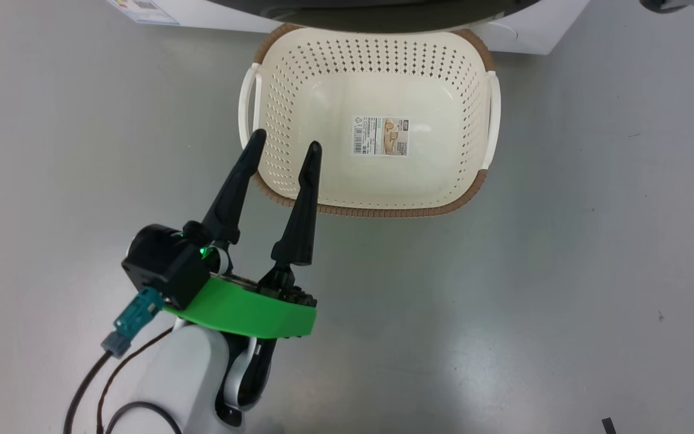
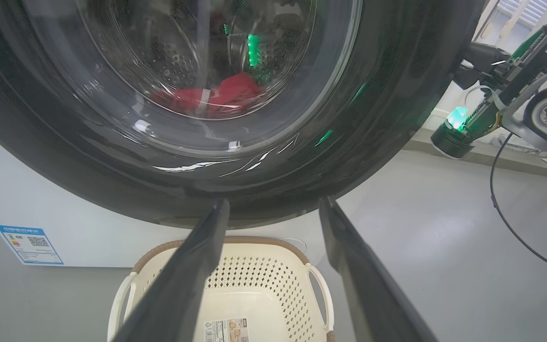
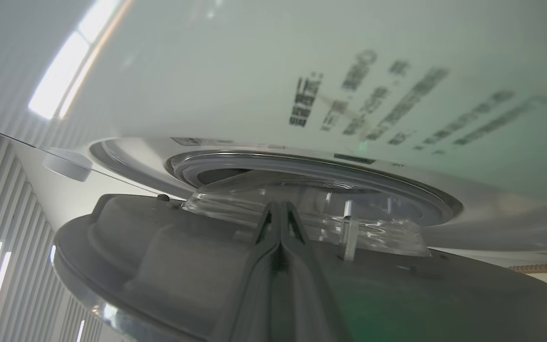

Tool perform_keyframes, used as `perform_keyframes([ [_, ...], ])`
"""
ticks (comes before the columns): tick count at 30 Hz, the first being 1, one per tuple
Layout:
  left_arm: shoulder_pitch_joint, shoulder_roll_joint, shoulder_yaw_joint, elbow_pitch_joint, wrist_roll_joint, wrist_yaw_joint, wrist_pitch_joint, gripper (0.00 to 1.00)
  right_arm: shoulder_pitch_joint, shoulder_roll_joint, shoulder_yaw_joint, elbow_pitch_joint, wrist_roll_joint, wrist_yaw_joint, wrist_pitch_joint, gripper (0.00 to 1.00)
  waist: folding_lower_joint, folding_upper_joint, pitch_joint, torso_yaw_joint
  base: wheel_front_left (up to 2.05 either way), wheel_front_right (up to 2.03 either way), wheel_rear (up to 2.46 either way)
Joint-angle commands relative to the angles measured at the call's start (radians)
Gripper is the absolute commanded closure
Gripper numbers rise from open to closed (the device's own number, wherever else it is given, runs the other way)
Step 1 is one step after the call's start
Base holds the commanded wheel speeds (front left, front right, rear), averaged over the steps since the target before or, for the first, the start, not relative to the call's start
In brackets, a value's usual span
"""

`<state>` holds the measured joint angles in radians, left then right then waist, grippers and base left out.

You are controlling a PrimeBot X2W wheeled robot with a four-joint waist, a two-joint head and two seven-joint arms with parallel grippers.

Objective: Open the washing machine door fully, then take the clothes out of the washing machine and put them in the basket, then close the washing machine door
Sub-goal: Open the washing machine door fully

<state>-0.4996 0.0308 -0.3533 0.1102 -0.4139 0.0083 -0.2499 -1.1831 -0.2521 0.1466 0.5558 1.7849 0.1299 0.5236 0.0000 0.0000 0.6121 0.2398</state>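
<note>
**A:** Left pincer (image 1: 287, 141) is spread wide, its tips hanging over the near left corner of the basket (image 1: 395, 211).

**B:** The basket sits on the floor (image 1: 534, 301), just in front of the washing machine (image 2: 88, 223), under the door's rim.

**A:** And the clothes (image 2: 207, 97)?

**B:** A red heap in the drum, seen through the washing machine door (image 2: 373, 118).

**A:** Right pincer (image 3: 279, 209) has its fingers pressed together at the door's inner face, and the door is slightly ajar.
</note>
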Motion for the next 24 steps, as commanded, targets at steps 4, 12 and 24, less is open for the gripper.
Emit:
perform_keyframes([
  [4, -0.001, 0.019, 0.036, -0.02, -0.01, -0.004, -0.012, 0.0, 0.049, 0.029, 0.039, -0.042, -0.02, 0.001, 0.031, 1.0, 0.0, 0.0, -0.007, -0.001, 0.0, 0.0, 0.0],
  [12, 0.019, 0.019, 0.065, -0.022, -0.011, -0.003, -0.012, 0.0, 0.106, 0.037, 0.079, -0.073, -0.027, 0.001, 0.06, 1.0, 0.0, 0.0, -0.029, -0.019, 0.0, 0.0, 0.0],
  [24, 0.034, 0.019, 0.084, -0.013, -0.001, -0.009, -0.012, 0.0, 0.176, 0.055, 0.125, -0.127, -0.029, 0.001, 0.083, 1.0, 0.0, 0.0, -0.058, -0.049, 0.0, 0.0, 0.0],
])
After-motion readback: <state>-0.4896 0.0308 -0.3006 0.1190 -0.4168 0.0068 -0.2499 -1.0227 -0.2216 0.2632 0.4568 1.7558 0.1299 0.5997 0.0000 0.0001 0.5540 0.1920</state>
